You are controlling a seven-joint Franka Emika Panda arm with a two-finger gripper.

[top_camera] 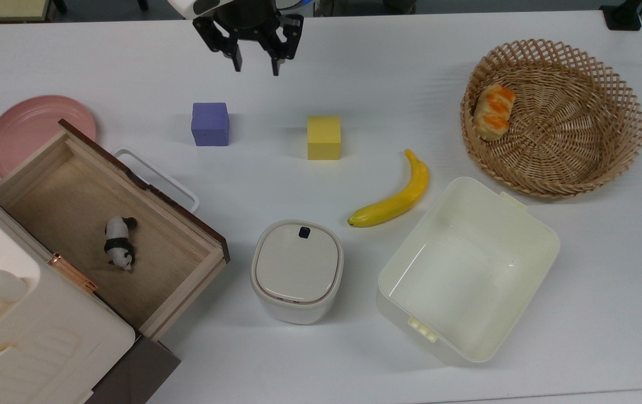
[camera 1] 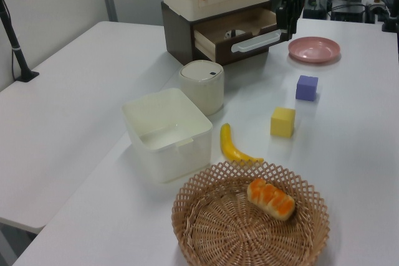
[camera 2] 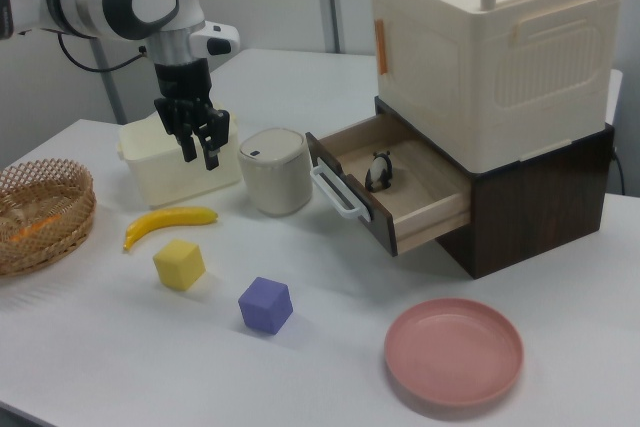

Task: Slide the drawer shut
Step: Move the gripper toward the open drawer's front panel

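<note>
The drawer (top_camera: pixel 63 196) stands pulled out of the dark brown base at the top view's lower left. It is a light-wood box with a dark front panel and a white loop handle (top_camera: pixel 155 177). A small panda figure (top_camera: pixel 119 242) lies inside it. My gripper (top_camera: pixel 255 67) hangs over the table at the top view's upper middle, well away from the handle, open with a narrow gap and nothing between the fingers. In the right view the gripper (camera 2: pixel 200 155) hovers to the left of the drawer (camera 2: pixel 420 192). In the left view the gripper (camera 1: pixel 288 26) is beside the handle (camera 1: pixel 254 40).
A purple cube (top_camera: pixel 209 124) and a yellow cube (top_camera: pixel 324 137) sit below the gripper. A banana (top_camera: pixel 396 196), a lidded cream bin (top_camera: pixel 297 270), a cream tub (top_camera: pixel 466 269), a wicker basket (top_camera: pixel 553 168) with bread and a pink plate (top_camera: pixel 35 129) share the table. A cream cabinet (top_camera: pixel 18 336) tops the drawer's base.
</note>
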